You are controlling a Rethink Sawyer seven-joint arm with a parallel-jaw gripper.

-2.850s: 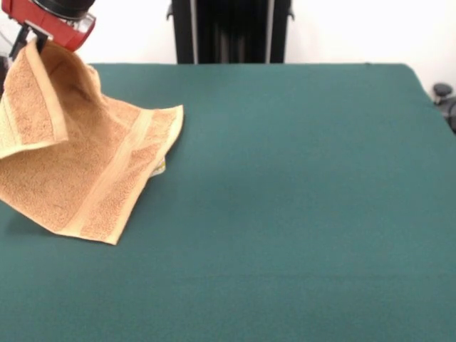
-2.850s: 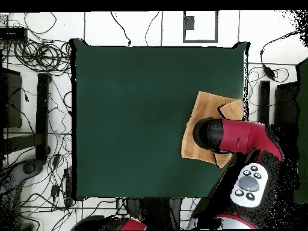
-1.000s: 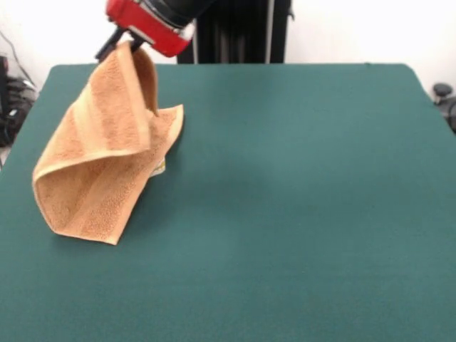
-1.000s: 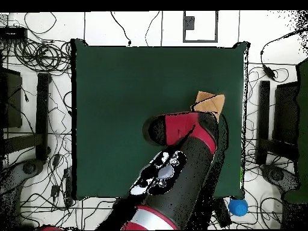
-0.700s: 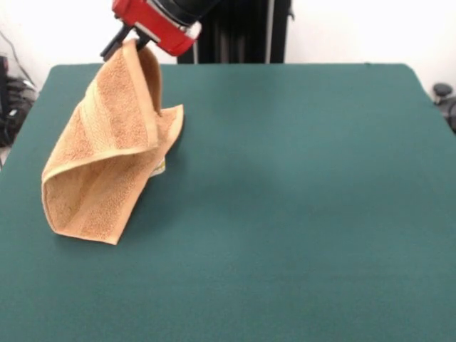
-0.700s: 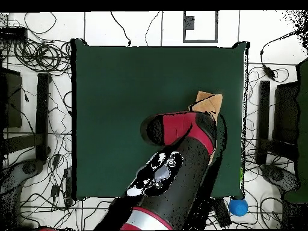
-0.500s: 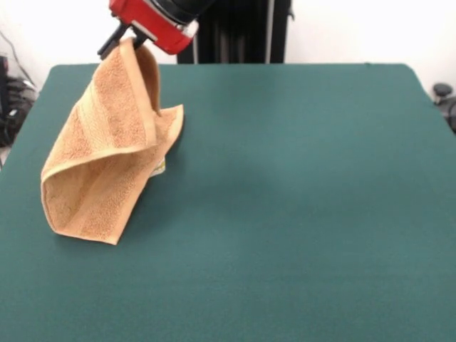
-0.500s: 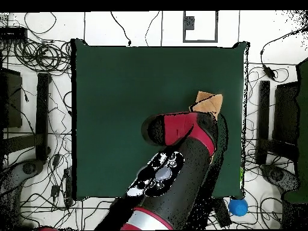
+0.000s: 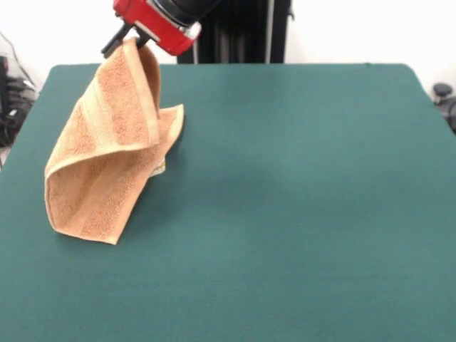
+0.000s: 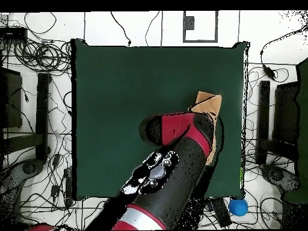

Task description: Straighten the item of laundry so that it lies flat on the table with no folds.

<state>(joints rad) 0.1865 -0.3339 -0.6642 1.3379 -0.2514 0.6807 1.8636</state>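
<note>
The claw [image 9: 130, 40] pinches one corner of the towel [image 9: 107, 160] and holds it up above the table [image 9: 299, 199], its dark fingers closed on the cloth just under the red wrist housing. From that corner the towel hangs down in a folded drape: one flap falls forward with a flat woven band running along its edge, and the layer behind it slopes down to the table. The lower part of the towel rests on the green cover in the front view's left half, with a bottom corner lying flat and another corner pointing toward the table's middle. A bit of white label [image 9: 160, 168] peeks out from under the fold at the towel's right edge.

From overhead the arm [image 10: 171, 165] covers most of the towel [image 10: 207, 103]; only a tan corner shows beyond the red wrist, near one side edge of the table [image 10: 120, 90]. Cables [image 10: 36, 57] lie on the floor around the table.
</note>
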